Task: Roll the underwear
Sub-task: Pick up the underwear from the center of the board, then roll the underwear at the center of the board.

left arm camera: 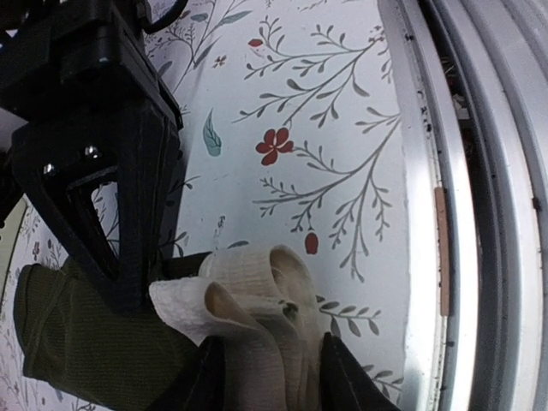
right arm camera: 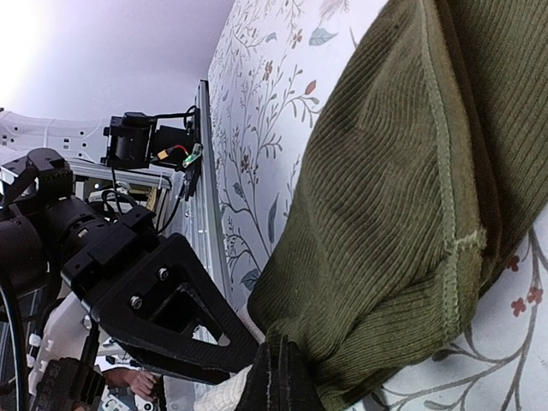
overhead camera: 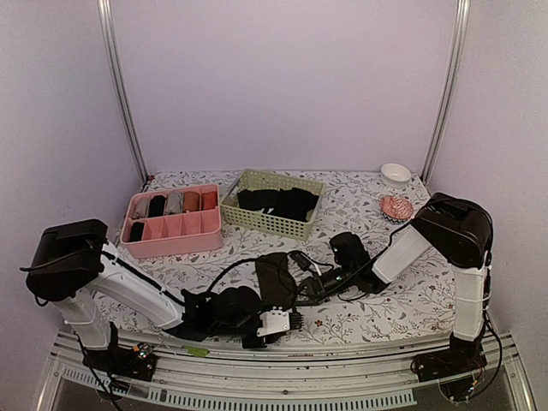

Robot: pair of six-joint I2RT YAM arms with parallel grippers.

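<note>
Landmark: a pale green slatted plastic basket [overhead camera: 257, 219] stood at the back of the flower-printed table cover [overhead camera: 385, 300], with a heap of black garments [overhead camera: 278, 203] inside it.
Underwear: the dark olive-brown ribbed cloth underwear [overhead camera: 276, 274] with a cream waistband [left arm camera: 257, 291] lay on the cover on the near side of the basket, towards the arm bases and well apart from it. The waistband end pointed away from the basket.
Left gripper: the black two-finger left gripper [left arm camera: 272, 377] sat at the underwear's end farthest from the basket. The bunched cream waistband filled the gap between its fingers [left arm camera: 210, 381] and they were still closing on it, not yet pinching it.
Right gripper: the black right gripper [right arm camera: 276, 381] was on the same garment, nearer the basket than the left one. Its jaws were fully closed, and the green ribbed cloth was gathered at their tips.
Pink box: a pink plastic divided box [overhead camera: 171, 240] stood just left of the basket, holding small rolled cloth bundles [overhead camera: 175, 203].
Bowl: a small white bowl [overhead camera: 396, 173] stood well right of the basket, at the back.
Round thing: a pink-red patterned round object [overhead camera: 396, 206] lay right of the basket.
</note>
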